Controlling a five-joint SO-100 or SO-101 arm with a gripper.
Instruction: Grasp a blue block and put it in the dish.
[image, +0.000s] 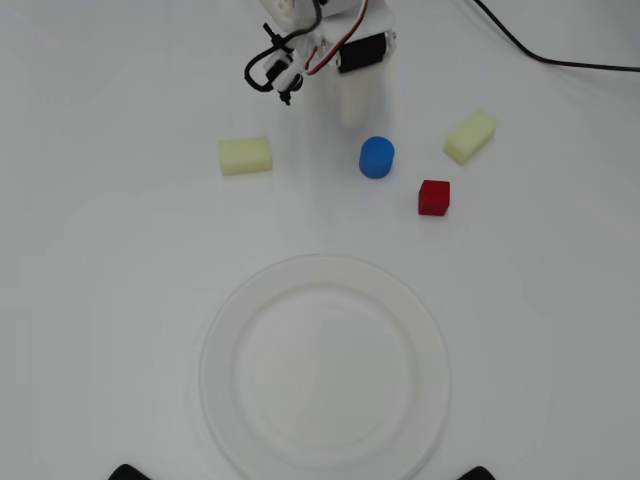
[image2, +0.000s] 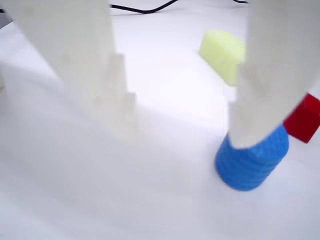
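Ribbed blue block (image2: 252, 162), a squat cylinder, stands at the smooth round dish's (image: 222, 330) one o'clock; gripper (image2: 182, 125) spread wide.

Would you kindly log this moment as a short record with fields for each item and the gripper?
blue block: upright on the table, outside the dish
dish: white, nothing in it
red cube: lower right of the blue block in the overhead view
yellow blocks: one left, one right
gripper: open, one finger over the blue block's top
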